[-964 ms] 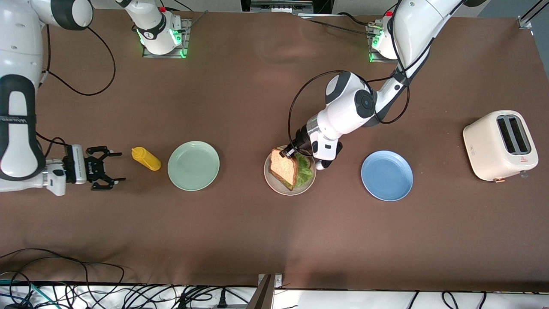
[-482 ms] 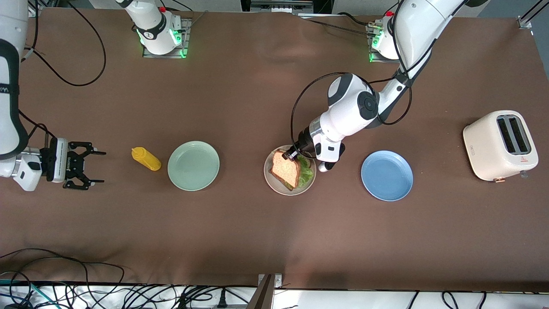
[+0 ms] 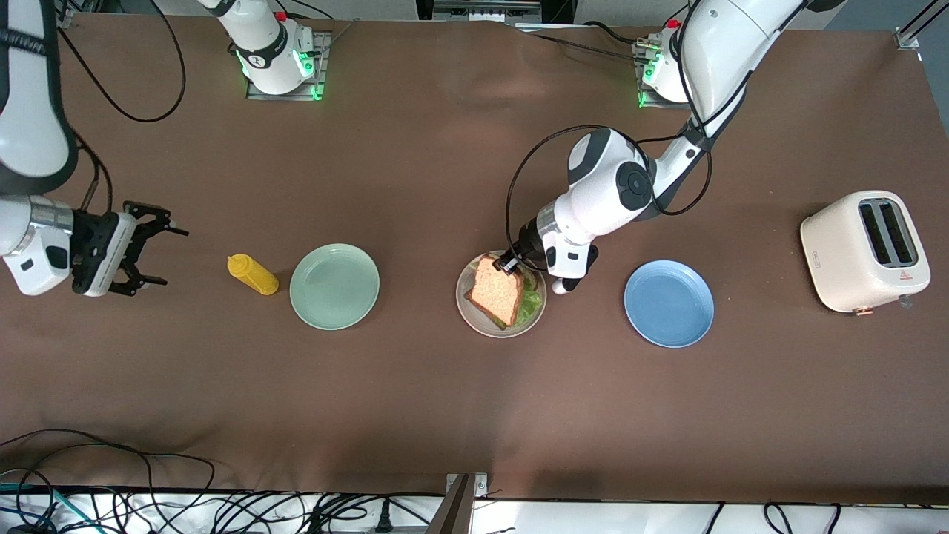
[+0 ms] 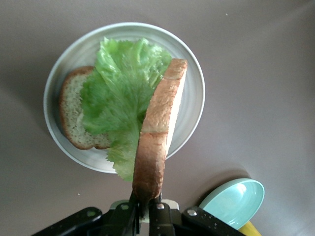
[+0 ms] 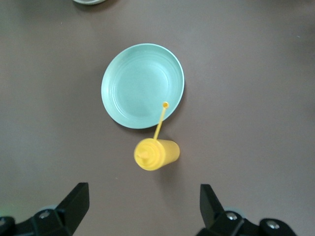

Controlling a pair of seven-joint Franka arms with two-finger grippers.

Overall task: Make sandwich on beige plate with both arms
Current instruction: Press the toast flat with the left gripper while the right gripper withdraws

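1. Where the front view takes in the whole table, the left gripper (image 3: 510, 263) pinches a bread slice (image 3: 495, 289) by one edge, tilted over the beige plate (image 3: 468, 315) in the middle of the table. Green lettuce (image 3: 528, 305) shows under the slice. A blue plate (image 3: 669, 302) lies toward the left arm's end, with a cream toaster (image 3: 864, 251) nearer that end still. The right gripper (image 3: 152, 254) hangs with fingers spread over bare table at the right arm's end, near a yellow squeeze bottle (image 3: 253, 274) that stands beside a mint green plate (image 3: 334, 285).

2. In the left wrist view, the fingers (image 4: 135, 209) are pressed tight on the crust of the raised bread slice (image 4: 158, 132). Below it the lettuce (image 4: 123, 98) covers most of a second slice (image 4: 74, 118) lying flat on the beige plate (image 4: 194, 98).

3. In the right wrist view, the right gripper (image 5: 142, 206) has its two fingers set wide apart and holds nothing. The yellow squeeze bottle (image 5: 156, 154) stands just beside the mint green plate (image 5: 142, 85).
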